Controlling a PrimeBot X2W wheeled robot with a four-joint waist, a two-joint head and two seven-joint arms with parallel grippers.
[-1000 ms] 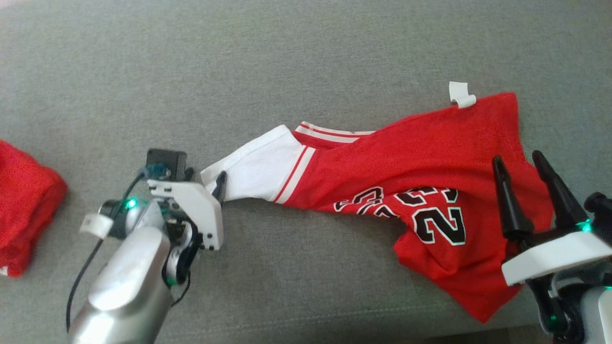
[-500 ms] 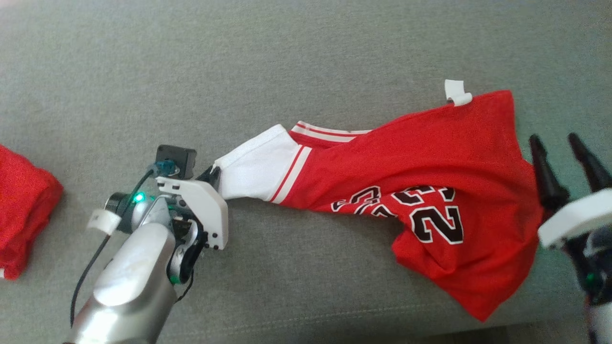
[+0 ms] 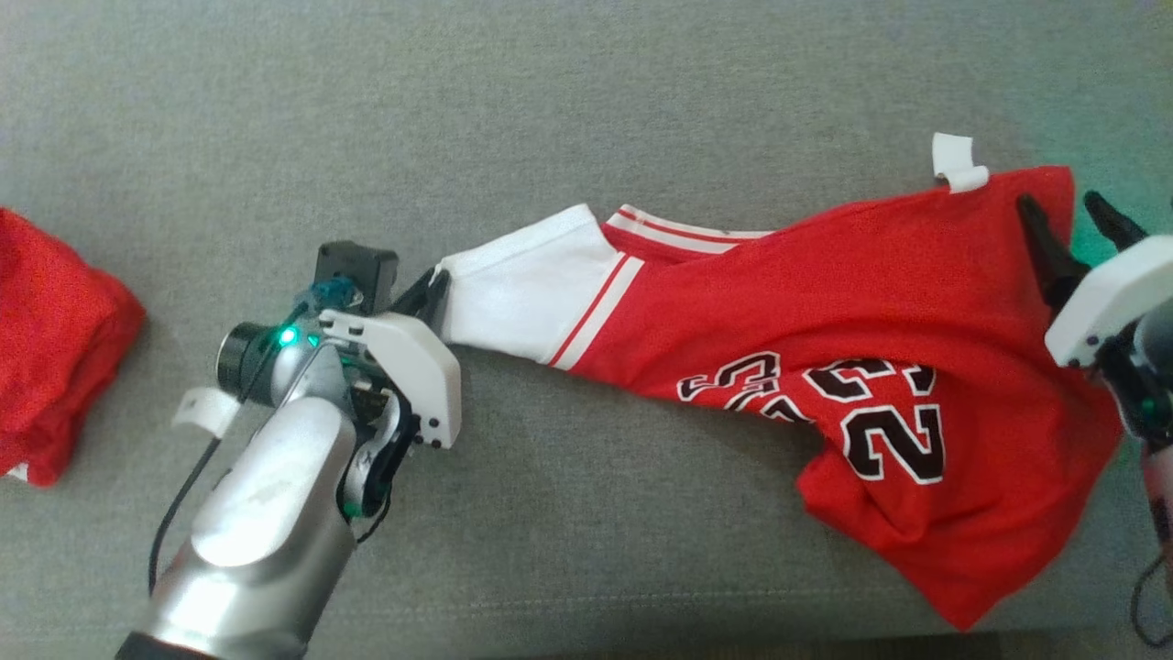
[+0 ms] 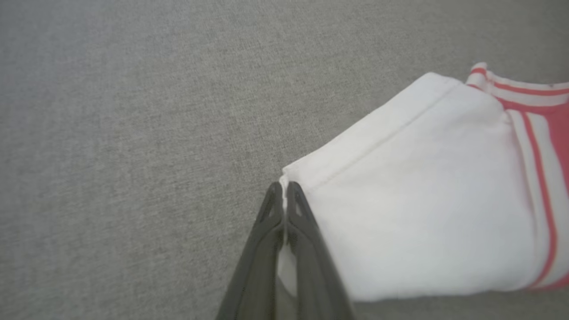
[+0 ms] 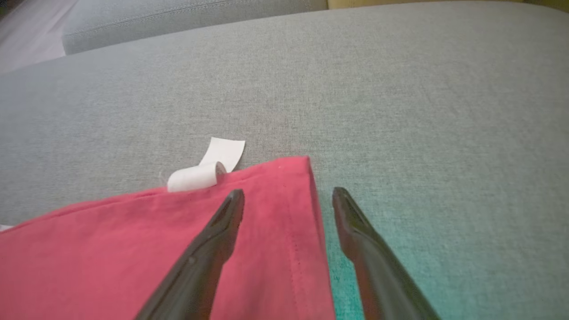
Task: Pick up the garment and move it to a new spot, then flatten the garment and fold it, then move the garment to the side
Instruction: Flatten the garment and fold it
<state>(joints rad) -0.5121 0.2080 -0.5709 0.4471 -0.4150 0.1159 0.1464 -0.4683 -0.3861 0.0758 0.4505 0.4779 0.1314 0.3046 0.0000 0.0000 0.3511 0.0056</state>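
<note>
The garment [image 3: 825, 312] is a red jersey with a white sleeve, black numbers and a white tag [image 3: 956, 163], lying rumpled across the grey cushion. My left gripper [image 3: 438, 284] is shut on the white sleeve's corner [image 4: 291, 182], its fingers pinching the hem. My right gripper [image 3: 1072, 225] stands open over the jersey's far right corner [image 5: 293, 178]. One of its fingers [image 5: 222, 222] is above the red cloth and the other is above the cushion beside the edge.
A second red cloth pile [image 3: 55, 348] lies at the left edge. The grey cushion [image 3: 550, 110] stretches wide behind the jersey. A cushion seam and another grey cushion [image 5: 178, 18] show at the back in the right wrist view.
My left gripper closed on the sleeve corner. My right gripper moved from the jersey's lower right up to its far right corner. The camera shifted a little.
</note>
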